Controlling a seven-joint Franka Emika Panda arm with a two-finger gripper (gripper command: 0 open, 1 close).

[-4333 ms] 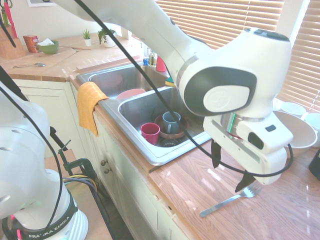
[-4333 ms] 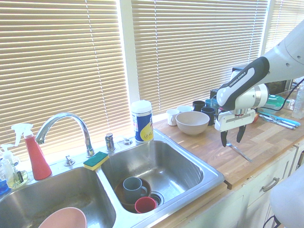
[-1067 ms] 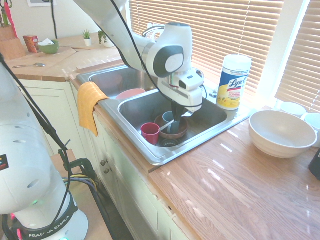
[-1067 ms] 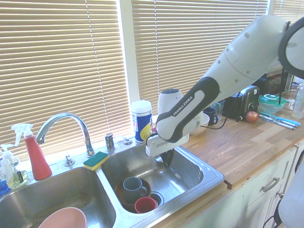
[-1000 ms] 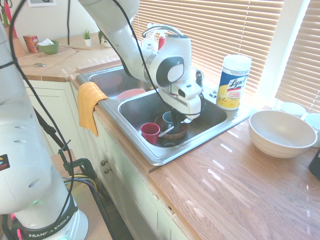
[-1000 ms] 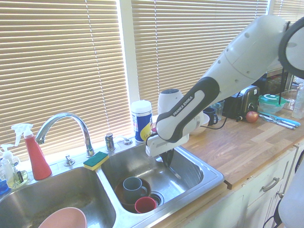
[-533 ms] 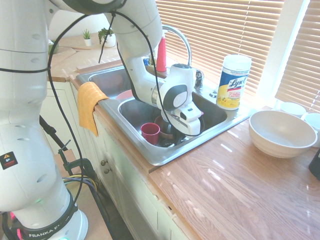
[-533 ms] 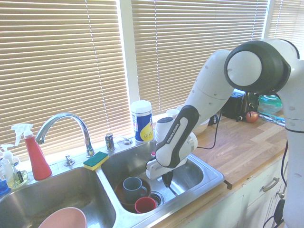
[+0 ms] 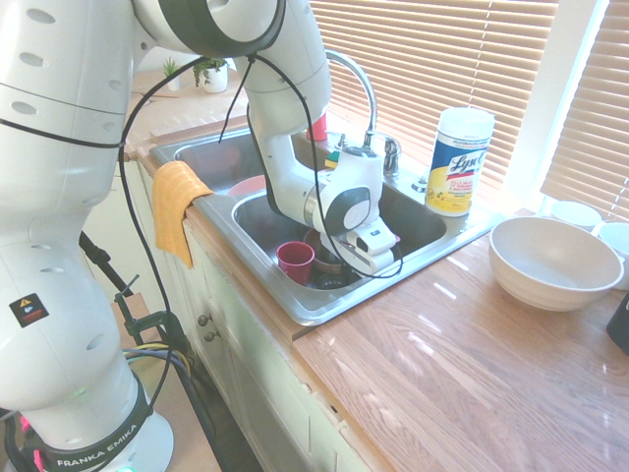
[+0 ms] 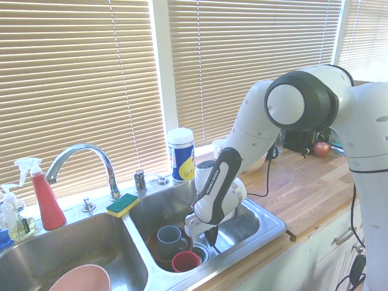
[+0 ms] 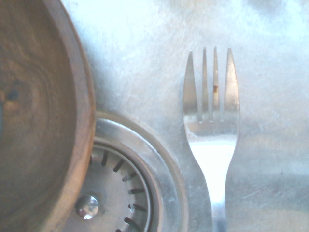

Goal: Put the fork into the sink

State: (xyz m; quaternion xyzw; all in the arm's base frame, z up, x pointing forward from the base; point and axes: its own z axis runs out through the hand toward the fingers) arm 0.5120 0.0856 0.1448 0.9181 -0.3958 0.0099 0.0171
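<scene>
The fork is seen close above the floor of the sink, beside the drain and a brown bowl. The tool is lowered deep into the basin; it is clenched on the fork. The placing step appears nearly done, with release and a straight lift judged next.
</scene>
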